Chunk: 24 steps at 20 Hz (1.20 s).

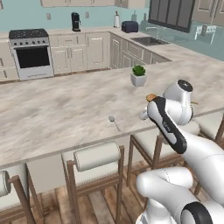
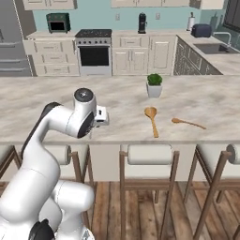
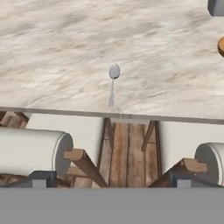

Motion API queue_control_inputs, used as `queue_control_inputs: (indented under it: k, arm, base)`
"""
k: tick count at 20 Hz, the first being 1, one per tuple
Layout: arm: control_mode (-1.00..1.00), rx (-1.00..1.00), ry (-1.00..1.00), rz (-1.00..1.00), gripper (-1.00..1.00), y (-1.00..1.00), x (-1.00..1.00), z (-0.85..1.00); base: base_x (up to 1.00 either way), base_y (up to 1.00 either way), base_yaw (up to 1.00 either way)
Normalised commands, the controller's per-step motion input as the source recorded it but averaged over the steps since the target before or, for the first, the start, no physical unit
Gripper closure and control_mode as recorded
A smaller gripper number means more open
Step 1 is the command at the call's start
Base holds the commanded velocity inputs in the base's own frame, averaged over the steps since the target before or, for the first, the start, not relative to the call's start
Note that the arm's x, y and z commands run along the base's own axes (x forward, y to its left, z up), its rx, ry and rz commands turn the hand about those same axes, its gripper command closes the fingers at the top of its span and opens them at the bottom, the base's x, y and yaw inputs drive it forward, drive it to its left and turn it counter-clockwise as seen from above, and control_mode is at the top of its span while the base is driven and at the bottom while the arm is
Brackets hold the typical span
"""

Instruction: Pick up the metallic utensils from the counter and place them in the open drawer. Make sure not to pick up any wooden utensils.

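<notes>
Three utensils lie on the counter [image 2: 56,101] near its front edge. The metal spoon [image 1: 114,122] sits alone on bare stone, bowl away from the edge and handle pointing toward it, well apart from the others. In the right base view, the wooden spoon [image 2: 152,119] lies to the right of the arm, and farther right a thin orange-brown utensil [image 2: 187,123] lies near the edge; whether it is the knife cannot be told. A small potted plant [image 2: 154,85] in a white pot stands behind the wooden spoon, well clear of the metal spoon. Bar stools [image 1: 97,157] with pale rolled backs line the counter's front below the edge. The gripper [image 3: 109,181] hangs over the stools just off the counter edge, jaws spread wide and holding nothing, looking straight at the metal spoon.
</notes>
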Motion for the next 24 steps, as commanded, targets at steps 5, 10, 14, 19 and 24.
queue_control_inputs:
  k: [5,10,14,19,24]
  arm:
    - [1.00,0.00,0.00,0.00,-1.00,0.00,0.00,0.00]
    - [1.00,0.00,0.00,0.00,-1.00,0.00,0.00,0.00]
    - [1.00,0.00,0.00,0.00,-1.00,0.00,0.00,0.00]
    - [-1.00,-0.04,0.07,0.00,-1.00,0.46,0.62,-0.01]
    - [-1.00,-0.03,0.17,0.00,-1.00,0.64,1.00,-0.23]
  base:
    - [0.29,0.23,0.00]
    - [0.06,0.04,0.00]
    - [0.03,0.01,0.00]
    - [0.05,0.04,0.00]
    - [0.00,0.00,0.00]
